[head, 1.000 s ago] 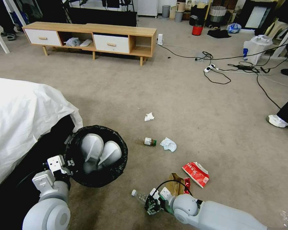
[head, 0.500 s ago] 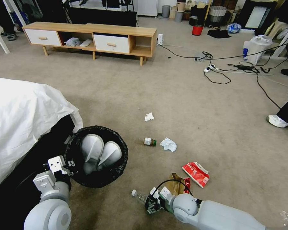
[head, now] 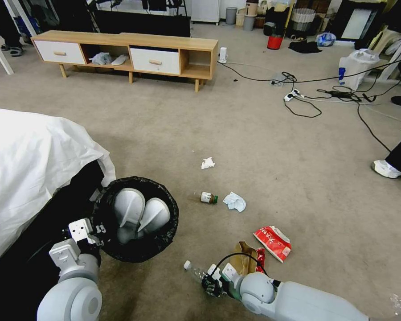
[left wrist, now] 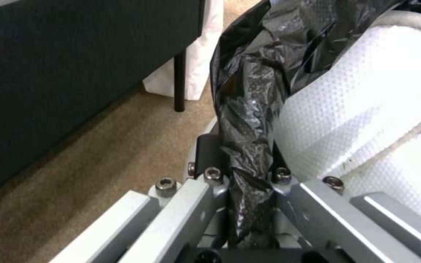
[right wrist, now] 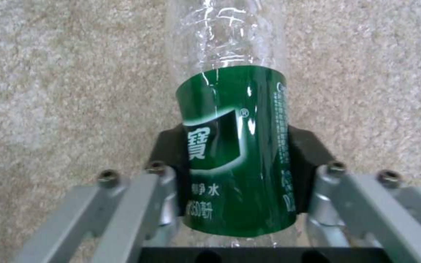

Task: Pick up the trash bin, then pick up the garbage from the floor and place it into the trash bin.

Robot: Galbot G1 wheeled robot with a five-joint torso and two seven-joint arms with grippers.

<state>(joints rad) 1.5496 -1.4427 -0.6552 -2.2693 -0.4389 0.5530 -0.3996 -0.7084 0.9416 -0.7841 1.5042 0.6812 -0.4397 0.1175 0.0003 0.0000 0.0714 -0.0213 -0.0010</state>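
Observation:
The trash bin (head: 168, 232), lined with a crinkly black bag, hangs low at the left beside a white-draped piece of furniture, with two pale rounded items inside. My left gripper (head: 92, 232) is shut on its rim; the left wrist view has the black bag (left wrist: 247, 160) pinched between the fingers. At the bottom centre my right gripper (head: 211, 285) is shut on a clear bottle (head: 194, 271), its pads against the green label (right wrist: 237, 153), low over the floor (head: 263, 147). A brown paper bag (head: 244, 262), red wrapper (head: 260, 257), red-and-white carton (head: 272, 243), small bottle (head: 207, 197) and two tissues (head: 235, 201) (head: 207, 163) lie ahead.
A white sheet (head: 31, 165) covers furniture at my left. A low wooden cabinet (head: 124, 53) stands at the back. Cables (head: 307, 96) and a large white bag (head: 356, 67) lie far right. A person's shoe (head: 386, 169) rests at the right edge.
My right gripper with the bottle has shifted very slightly toward me. The left arm and bin have hardly moved.

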